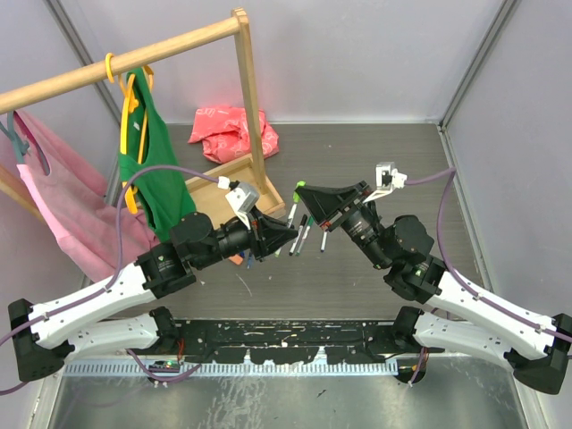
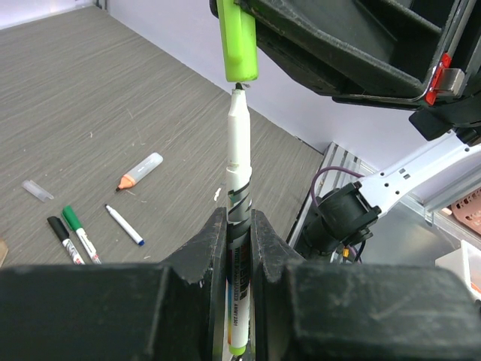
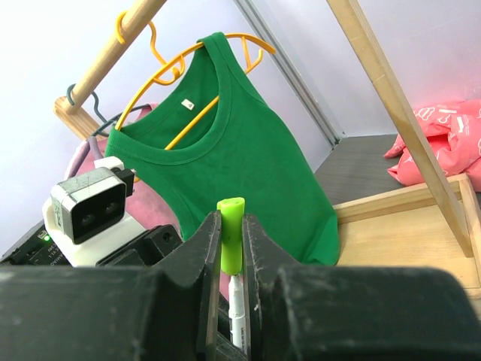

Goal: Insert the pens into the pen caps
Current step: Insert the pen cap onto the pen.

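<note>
Grey table [image 1: 375, 277]: back-left is taken up by a wooden clothes rack [image 1: 255, 107], used as the reference below. A green tank top [image 1: 147, 179] on a yellow hanger [image 1: 130, 116] is hung from the rack's bar. A pink garment [image 1: 54, 210] is hung to the left of it. A red-pink bag [image 1: 231, 130] is laid behind the rack's right post.

Both arms are reached in to a spot just in front of that post. The left arm [image 1: 98, 299] is brought in from the near left and the right arm [image 1: 465, 299] from the near right, with the wrists angled toward each other.

Left gripper [image 2: 239, 226]: clenched on a pen [image 2: 239, 143]. The white barrel is gripped at mid-length and held off the table, with the black tip pointed at the other gripper.

Right gripper [image 3: 231, 244]: clenched on a green cap [image 3: 231, 229], open end turned toward the pen.

Pen and cap are lined up on one axis in front of the rack's post. The tip is seen right at the cap's mouth, not seated. Whether contact is made cannot be told.

Loose on the table, in front of the rack's right post and below the grippers:
- an orange-tipped marker [image 2: 140, 171]
- a green-ended pen [image 2: 80, 233] and a black-ended pen [image 2: 63, 239], laid side by side
- a thin blue-tipped pen [image 2: 124, 225] just beside those two
- a small clear cap [image 2: 37, 189], set apart from the rest
</note>
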`<state>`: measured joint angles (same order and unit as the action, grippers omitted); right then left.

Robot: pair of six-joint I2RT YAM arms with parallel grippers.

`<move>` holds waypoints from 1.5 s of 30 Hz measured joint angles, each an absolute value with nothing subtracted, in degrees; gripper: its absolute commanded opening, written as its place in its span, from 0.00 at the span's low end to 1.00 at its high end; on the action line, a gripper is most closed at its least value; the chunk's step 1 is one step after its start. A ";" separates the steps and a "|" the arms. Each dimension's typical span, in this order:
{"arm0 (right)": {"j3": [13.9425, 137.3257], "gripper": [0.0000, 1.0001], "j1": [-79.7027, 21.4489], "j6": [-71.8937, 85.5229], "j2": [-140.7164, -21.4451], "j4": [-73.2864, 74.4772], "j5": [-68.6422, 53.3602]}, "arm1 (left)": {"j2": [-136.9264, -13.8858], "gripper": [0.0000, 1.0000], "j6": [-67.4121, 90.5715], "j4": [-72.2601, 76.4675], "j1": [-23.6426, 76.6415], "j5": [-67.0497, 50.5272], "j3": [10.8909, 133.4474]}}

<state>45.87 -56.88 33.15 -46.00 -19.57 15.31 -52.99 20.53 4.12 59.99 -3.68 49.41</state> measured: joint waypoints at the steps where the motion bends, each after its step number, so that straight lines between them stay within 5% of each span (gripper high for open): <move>1: 45.87 0.00 -56.88 33.19 -46.00 -19.51 15.31 | -52.97 0.00 20.53 4.12 59.99 -3.66 49.41; 34: 41.67 0.00 -56.40 36.60 -46.65 -22.76 10.87 | -52.69 0.00 21.82 3.60 60.01 0.21 49.47; 40: 40.14 0.07 -56.12 36.60 -47.05 -24.73 9.65 | -52.69 0.00 22.13 2.81 60.12 1.63 49.60; 45: 39.83 0.27 -55.96 36.56 -47.46 -25.87 9.26 | -52.69 0.00 22.63 2.55 60.25 2.35 49.69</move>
